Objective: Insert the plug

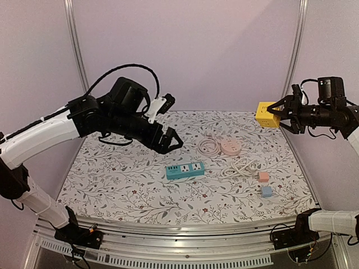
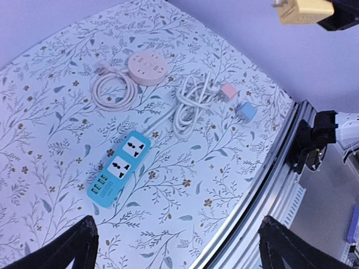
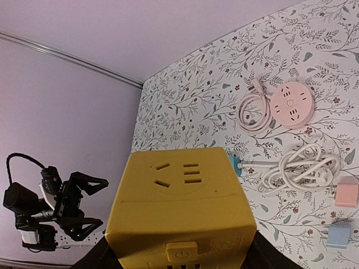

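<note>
The top external view looks down from above and behind the arm bases [image 1: 78,232] over the whole floral surface [image 1: 112,185]. The left wrist view hangs high, facing the surface's near right edge, its fingers [image 2: 73,249] at the bottom corners. The right wrist view sits tight behind a yellow cube socket [image 3: 179,213], the surface far beyond. All three share the round pink socket [image 1: 230,147].

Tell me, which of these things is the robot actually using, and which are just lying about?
Job, probably: yellow cube plug, gripped in the right jaws; teal power strip with its coiled white cord.
Lying about: round pink socket, small pink cube, small blue cube.
</note>
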Controlling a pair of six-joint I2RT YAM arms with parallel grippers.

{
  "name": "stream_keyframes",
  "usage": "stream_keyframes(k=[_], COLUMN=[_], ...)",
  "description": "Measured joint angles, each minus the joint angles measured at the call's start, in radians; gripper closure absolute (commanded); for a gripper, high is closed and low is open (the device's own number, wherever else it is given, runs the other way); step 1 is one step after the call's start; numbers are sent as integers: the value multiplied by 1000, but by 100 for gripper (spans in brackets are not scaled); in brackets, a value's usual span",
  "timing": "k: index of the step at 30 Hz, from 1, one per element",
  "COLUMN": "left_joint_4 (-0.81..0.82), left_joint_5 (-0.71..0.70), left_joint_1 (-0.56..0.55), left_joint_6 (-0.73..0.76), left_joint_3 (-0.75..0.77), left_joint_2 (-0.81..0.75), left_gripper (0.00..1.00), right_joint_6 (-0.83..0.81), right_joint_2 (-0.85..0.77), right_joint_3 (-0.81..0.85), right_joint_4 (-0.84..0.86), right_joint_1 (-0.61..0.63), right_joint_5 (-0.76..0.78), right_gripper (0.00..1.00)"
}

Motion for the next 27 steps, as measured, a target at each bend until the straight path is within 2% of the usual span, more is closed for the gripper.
stream_keyframes(k=[3,6,14,21,27], left_joint_4=[-55,-91,-138,-204,-237], left_joint_5=[-50,-42,32,9,-10], left_joint_1=[15,50,182,212,213], left_joint_6=[54,102,251,382,467], left_joint_3=[-32,-67,-92,-20,24], left_joint_2=[1,23,251,423,496], left_gripper=[1,1,1,0,1], right_joint_6=[19,32,-42,-97,-101], right_joint_2=[2,0,44,27,1], right_joint_3=[53,86,114,53,-9], right_joint_4=[-43,-65,-166,-171,-169], right_joint_1=[0,0,0,0,0], right_joint_5=[75,130,282,304,278], right_gripper=[100,100,100,100,100])
